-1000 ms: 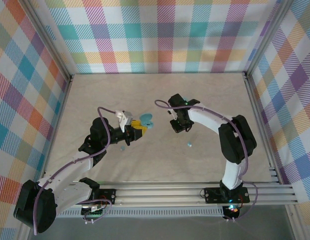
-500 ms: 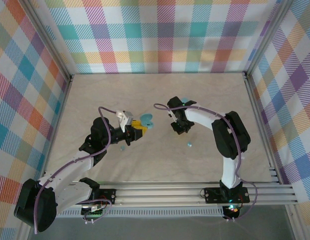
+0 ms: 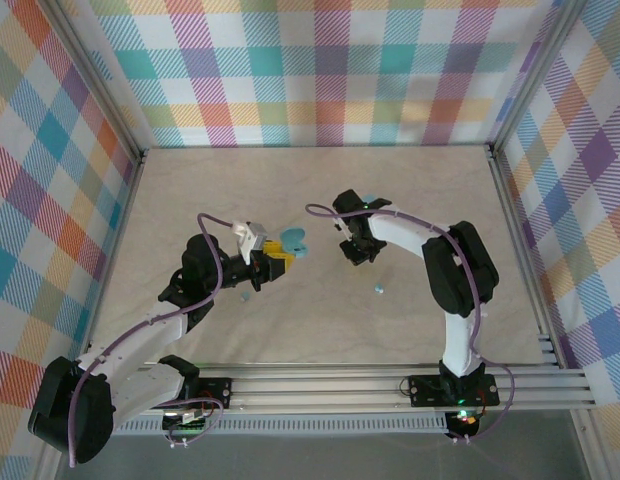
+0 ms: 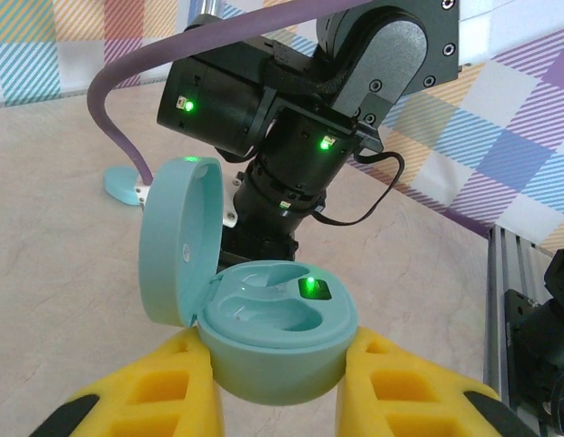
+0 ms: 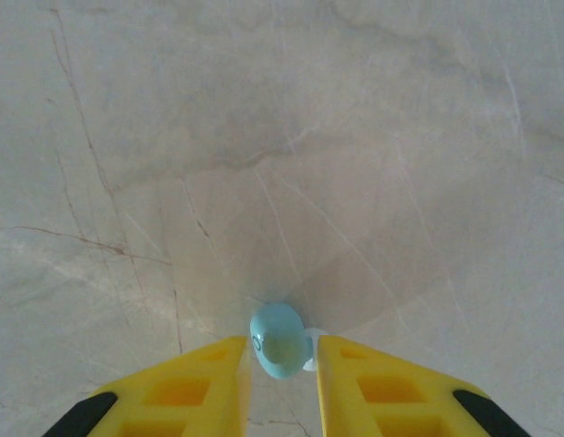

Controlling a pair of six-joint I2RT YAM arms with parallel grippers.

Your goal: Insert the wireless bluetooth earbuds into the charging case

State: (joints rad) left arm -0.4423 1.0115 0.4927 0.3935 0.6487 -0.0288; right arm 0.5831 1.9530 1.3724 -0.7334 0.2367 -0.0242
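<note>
The right fingers point(image 5: 223, 373) are nearly together, poised around one tiny teal earbud point(image 5: 278, 341) on the bare table point(image 5: 355, 137), not yet gripping it. A hold at their very tips would be shallow on a glossy, rounded bead, so I judge the main risk to be the bud squirting out or rolling in the grip during the carry. The left fingers point(image 4: 177, 369) are clamped on the base of the charging case point(image 4: 277, 328), its lid open and upright and its wells facing up. A bud arriving turned the wrong way may sit proud of its well, and a hard push could tilt the case. Another bud point(image 3: 379, 289) lies loose on the table near the left arm, easy to knock.
</note>
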